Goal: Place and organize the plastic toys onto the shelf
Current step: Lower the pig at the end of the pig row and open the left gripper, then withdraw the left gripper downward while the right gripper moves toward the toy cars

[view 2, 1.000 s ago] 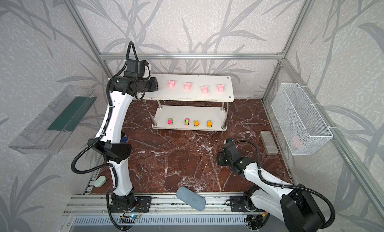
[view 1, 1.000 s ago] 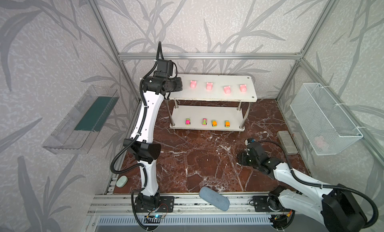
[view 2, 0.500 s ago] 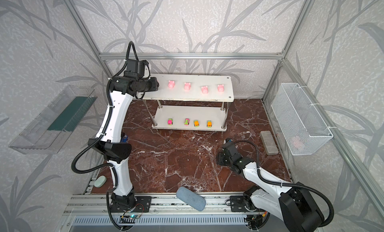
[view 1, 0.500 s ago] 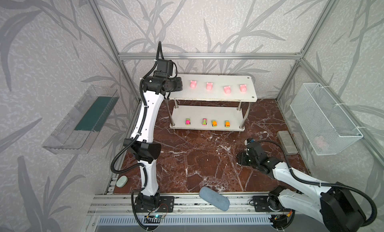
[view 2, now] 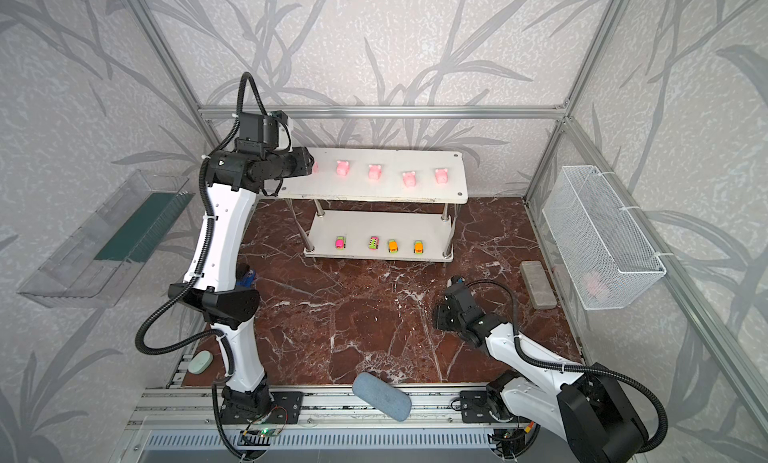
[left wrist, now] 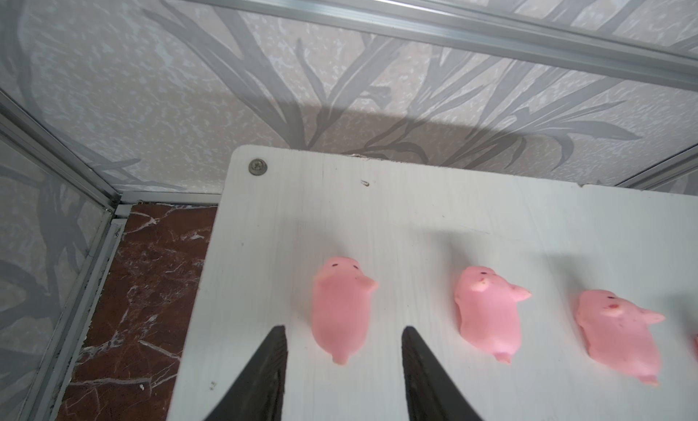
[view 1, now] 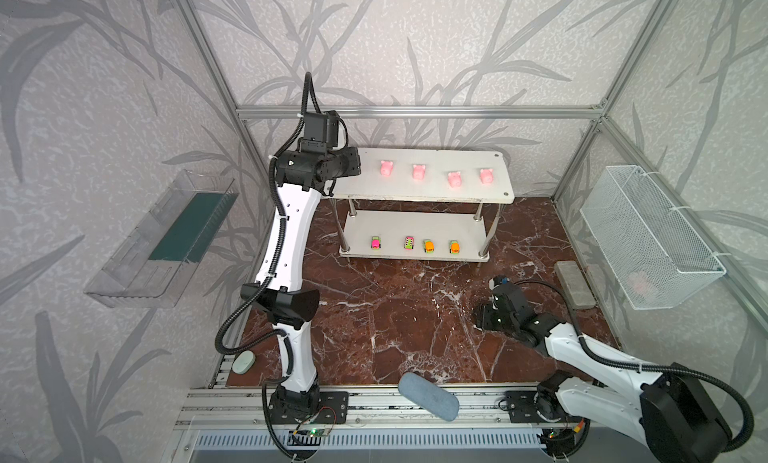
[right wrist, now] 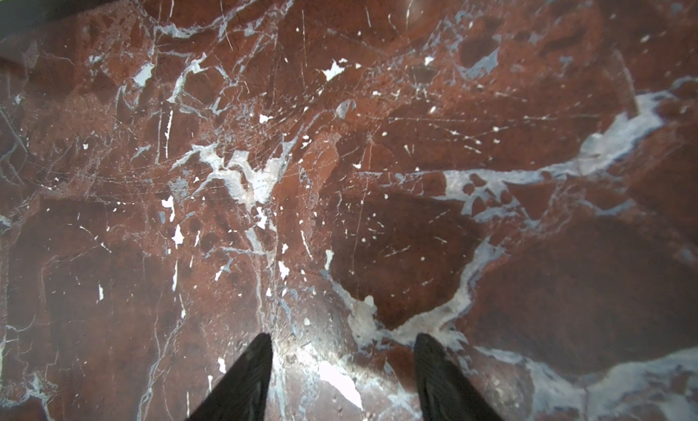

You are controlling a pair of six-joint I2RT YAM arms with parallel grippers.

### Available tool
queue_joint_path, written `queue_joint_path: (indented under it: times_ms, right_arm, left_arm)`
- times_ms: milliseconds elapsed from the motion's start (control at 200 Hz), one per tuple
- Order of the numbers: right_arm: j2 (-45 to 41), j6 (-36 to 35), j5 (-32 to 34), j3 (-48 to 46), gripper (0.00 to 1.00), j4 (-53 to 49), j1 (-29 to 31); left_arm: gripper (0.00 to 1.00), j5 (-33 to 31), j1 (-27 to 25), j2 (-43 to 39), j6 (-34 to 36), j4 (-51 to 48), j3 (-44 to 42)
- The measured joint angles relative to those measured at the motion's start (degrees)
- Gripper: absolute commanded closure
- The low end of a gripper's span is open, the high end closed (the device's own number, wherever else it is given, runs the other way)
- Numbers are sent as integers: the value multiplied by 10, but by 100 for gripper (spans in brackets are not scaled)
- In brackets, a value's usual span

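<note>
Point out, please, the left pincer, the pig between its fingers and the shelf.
left pincer (left wrist: 342,329): left wrist view, midway between its fingertips.
pig (left wrist: 340,305): left wrist view, middle of its back.
shelf (view 1: 415,226): a top view, bare part of the lower board.

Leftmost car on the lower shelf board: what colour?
The car is pink with green trim, best seen in a top view.
</note>
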Motion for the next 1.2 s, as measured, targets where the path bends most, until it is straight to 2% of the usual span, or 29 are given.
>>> queue_joint_path:
  times_ms: [120,250,495,695,970,1200]
  right_arm:
    - [1,2,0,0,39,1,0]
    - [1,2,-1,0,39,2,0]
    - [1,4,-15,0,39,11,0]
    - [1,0,-24,13,39,10,7]
    - [23,-19,-9,78,39,9,56]
    - [92,-49,27,158,39,9,106]
  left_arm:
    - [51,7,0,-60,-5,26,-34]
    - [51,17,0,-168,-14,77,-139]
    - [51,42,-1,-424,-56,215,-468]
    - [51,66,-5,-575,-90,282,-691]
    - [51,95,-24,-688,-128,314,-913]
    - [51,87,-67,-708,-153,379,-1045]
